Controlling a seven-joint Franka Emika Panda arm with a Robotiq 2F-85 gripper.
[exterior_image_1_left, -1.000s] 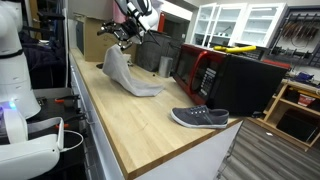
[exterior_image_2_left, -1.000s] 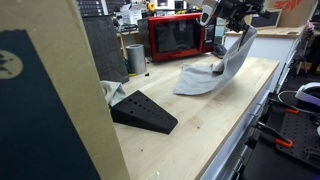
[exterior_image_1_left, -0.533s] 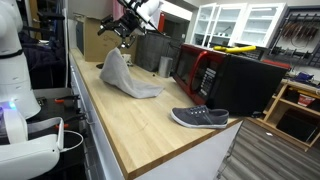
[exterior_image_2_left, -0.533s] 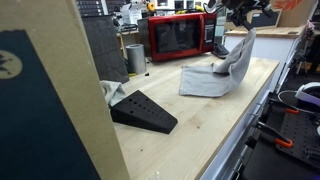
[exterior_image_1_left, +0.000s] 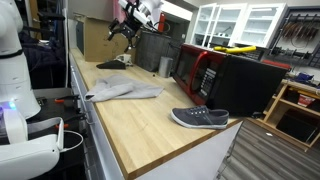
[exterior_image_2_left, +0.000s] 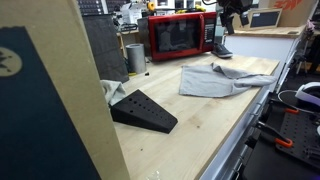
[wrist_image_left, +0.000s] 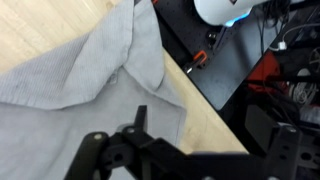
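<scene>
A grey cloth (exterior_image_1_left: 126, 90) (exterior_image_2_left: 220, 78) lies spread flat on the wooden table, one end reaching the table's edge. High above it hangs my gripper (exterior_image_1_left: 124, 27) (exterior_image_2_left: 236, 8), open and with nothing in it. In the wrist view the cloth (wrist_image_left: 85, 70) is crumpled below, and the dark fingers (wrist_image_left: 140, 115) of the gripper (wrist_image_left: 210, 130) stand wide apart over its lower corner and the bare wood. Nothing sits between them.
A grey shoe (exterior_image_1_left: 200, 117) (exterior_image_2_left: 222, 48) lies further along the table. A red microwave (exterior_image_1_left: 205, 72) (exterior_image_2_left: 178, 36) stands at the back, with a metal cup (exterior_image_2_left: 135, 57) beside it. A black wedge (exterior_image_2_left: 145, 111) sits near the cloth. Beyond the table's edge (wrist_image_left: 205, 100) lie cables and gear.
The cloth hung from the gripper's jaws; the jaws have opened and it has dropped flat onto the table. The gripper has stayed at about the same height.
</scene>
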